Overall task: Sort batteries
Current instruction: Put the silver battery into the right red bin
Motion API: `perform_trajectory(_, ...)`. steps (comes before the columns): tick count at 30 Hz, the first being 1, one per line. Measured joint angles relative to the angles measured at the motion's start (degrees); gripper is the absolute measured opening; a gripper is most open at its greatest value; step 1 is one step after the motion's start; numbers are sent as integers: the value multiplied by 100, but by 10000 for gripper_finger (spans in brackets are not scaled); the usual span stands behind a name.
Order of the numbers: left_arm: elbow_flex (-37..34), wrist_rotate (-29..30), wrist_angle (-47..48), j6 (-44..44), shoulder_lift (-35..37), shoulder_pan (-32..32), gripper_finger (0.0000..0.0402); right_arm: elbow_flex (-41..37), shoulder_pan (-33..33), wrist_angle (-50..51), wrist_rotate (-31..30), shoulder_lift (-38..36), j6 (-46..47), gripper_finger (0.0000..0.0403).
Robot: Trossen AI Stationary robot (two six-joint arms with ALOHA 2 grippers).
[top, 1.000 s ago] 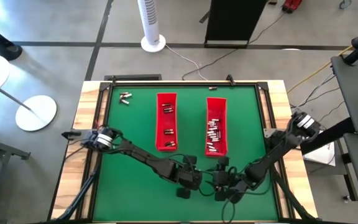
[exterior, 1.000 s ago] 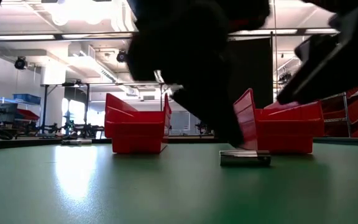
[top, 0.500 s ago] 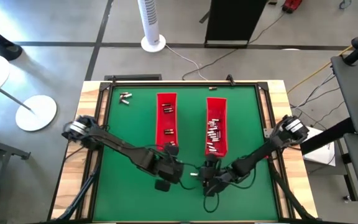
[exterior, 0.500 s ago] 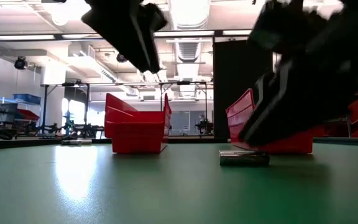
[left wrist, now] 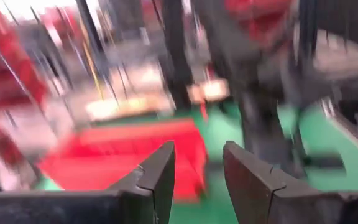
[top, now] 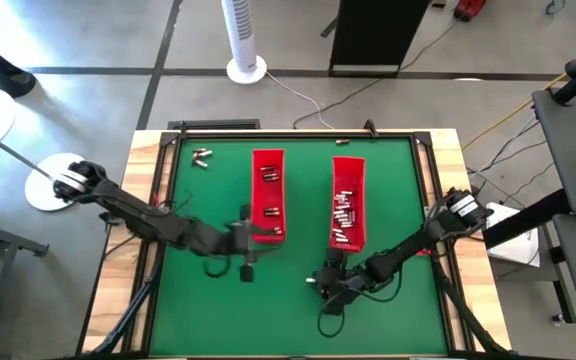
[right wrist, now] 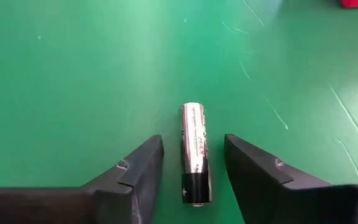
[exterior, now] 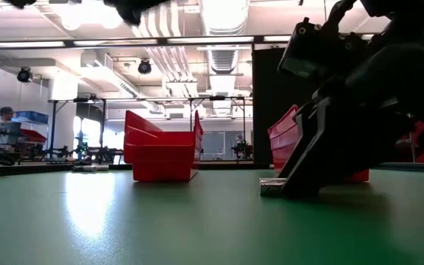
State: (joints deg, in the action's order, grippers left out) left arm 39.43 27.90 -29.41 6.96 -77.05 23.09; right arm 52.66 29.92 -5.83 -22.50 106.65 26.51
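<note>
Right hand (right wrist: 191, 168) spread, straddling a lone battery (right wrist: 194, 152) on bare green worktop (top: 208, 300), near front edge. Left hand (left wrist: 197, 168) spread, empty, beside left red tray (top: 268, 195).

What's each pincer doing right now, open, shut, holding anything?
Left pincer: open, empty, raised near the left red tray.
Right pincer: open, straddling a loose battery on the mat, not gripping it yet.
</note>
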Motion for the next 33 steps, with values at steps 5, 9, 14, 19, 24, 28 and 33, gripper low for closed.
perform_trajectory(5, -770, 38, -2334, 1320, 689, -116, 116, -2, 8, -72, -2, 126, 48, 125)
perform_trajectory(9, -1159, 21, -3134, 1691, 1050, -148, 116, -12, 24, -150, -35, 337, 62, 93)
perform_trajectory(14, -1469, 18, -3117, 1653, 1266, -155, 116, -37, 43, -582, -146, 660, 286, 64)
perform_trajectory(19, -1579, 20, -3119, 1699, 1291, -155, 116, -40, 106, -905, -543, 961, 349, 65)
perform_trajectory(24, -1579, 20, -3110, 1651, 1293, -155, 116, -39, 110, -971, -686, 1150, 495, 89)
perform_trajectory(28, -1555, 30, -2843, 1613, 1293, -160, 116, -42, 108, -1055, -705, 1216, 519, 95)
perform_trajectory(33, -1309, 646, -2208, 1543, 1286, -161, 116, -42, 104, -1097, -660, 1228, 539, 65)
